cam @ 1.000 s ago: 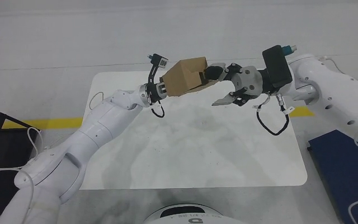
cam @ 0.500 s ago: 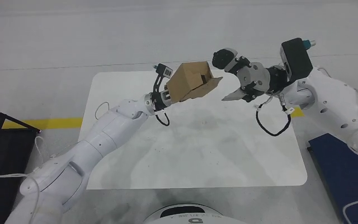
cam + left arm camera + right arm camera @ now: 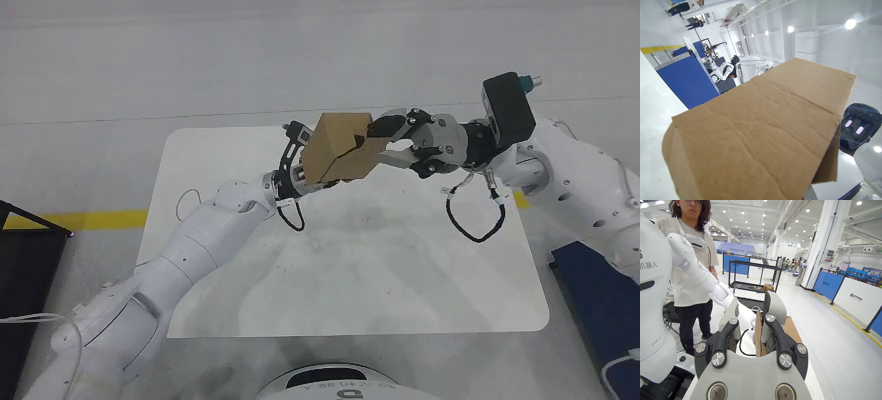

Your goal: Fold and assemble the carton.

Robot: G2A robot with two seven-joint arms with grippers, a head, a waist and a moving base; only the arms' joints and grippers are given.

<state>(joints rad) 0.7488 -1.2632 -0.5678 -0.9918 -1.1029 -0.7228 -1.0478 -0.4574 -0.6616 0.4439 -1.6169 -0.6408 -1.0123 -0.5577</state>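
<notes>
Top view: carton (image 3: 338,148) aloft over the counter's (image 3: 350,290) far edge; left pincer (image 3: 292,172) mostly hidden behind it, so I cannot tell its grip

Left wrist view: a creased carton (image 3: 761,123) panel, its near end cut off

Right wrist view: right pincer (image 3: 752,301) spread, a carton (image 3: 758,330) flap edge between its fingers (image 3: 775,313)

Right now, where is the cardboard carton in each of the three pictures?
Top view: carton in the air over the table's far side, between the arms.
Left wrist view: the carton's broad brown panel, close up.
Right wrist view: its flap edge between the fingers of the right end effector.
Shared landmark: the white left arm.
</notes>
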